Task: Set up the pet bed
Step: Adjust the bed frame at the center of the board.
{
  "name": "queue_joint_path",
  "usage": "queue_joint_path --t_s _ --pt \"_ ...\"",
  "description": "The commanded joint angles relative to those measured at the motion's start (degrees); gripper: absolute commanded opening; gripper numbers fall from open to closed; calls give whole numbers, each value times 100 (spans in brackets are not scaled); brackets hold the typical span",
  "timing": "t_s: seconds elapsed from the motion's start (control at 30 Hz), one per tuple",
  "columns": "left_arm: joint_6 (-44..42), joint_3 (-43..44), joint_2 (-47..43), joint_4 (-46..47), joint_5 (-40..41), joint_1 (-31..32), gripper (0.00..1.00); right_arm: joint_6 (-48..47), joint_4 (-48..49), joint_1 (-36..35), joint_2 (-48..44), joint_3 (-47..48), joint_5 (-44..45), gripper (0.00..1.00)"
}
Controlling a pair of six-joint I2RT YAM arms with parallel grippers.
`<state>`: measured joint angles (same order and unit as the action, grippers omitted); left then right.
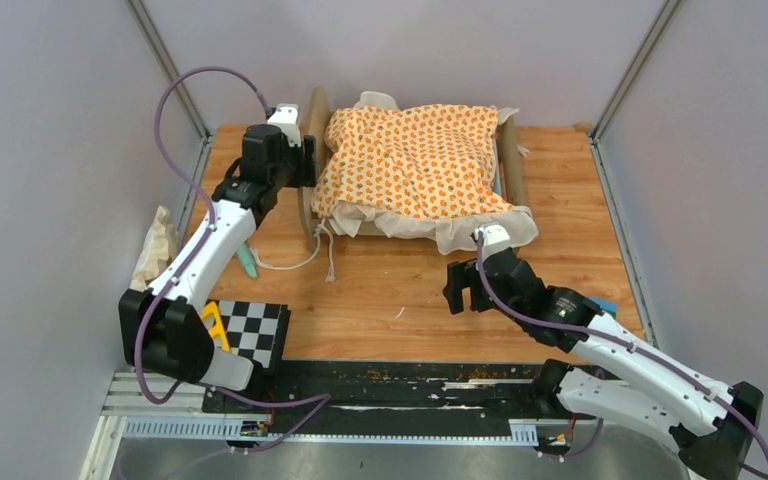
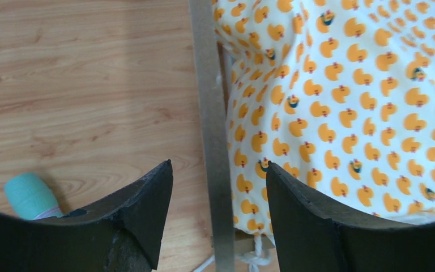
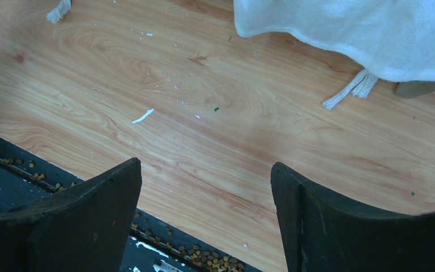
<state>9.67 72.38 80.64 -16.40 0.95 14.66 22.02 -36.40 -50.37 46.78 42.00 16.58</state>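
The pet bed [image 1: 312,190] stands at the back middle of the wooden table. Its striped base is hidden under the orange-patterned cushion [image 1: 415,160], which lies crooked on it and hangs over the front. My left gripper [image 1: 305,160] is open at the bed's left end board. In the left wrist view the gripper [image 2: 220,170] has one finger on each side of the board's thin edge [image 2: 207,102], without touching it, and the cushion [image 2: 345,85] is to the right. My right gripper [image 1: 457,290] is open and empty over bare wood in front of the bed, as the right wrist view [image 3: 207,170] also shows.
The cushion's cream edge [image 3: 362,34] and a tie [image 3: 354,89] hang near a bed foot [image 3: 425,88]. A teal object [image 1: 248,262] lies left of the bed. A checkered board [image 1: 255,332], crumpled beige material [image 1: 155,245] and a crumb-strewn black rail [image 1: 410,375] are nearby.
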Motion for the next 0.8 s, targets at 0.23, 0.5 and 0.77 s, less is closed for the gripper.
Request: queue_joint_path --t_s 0.23,0.5,0.77 --pt "-689 669 635 -204 137 -7 47 63 53 32 -373 28 -111 83" --pt "-1723 115 401 213 -316 -11 54 -11 71 27 -414 19 -175 83" --pt "-2678 -317 30 717 -637 -469 41 -80 79 32 -186 182 -297 83"
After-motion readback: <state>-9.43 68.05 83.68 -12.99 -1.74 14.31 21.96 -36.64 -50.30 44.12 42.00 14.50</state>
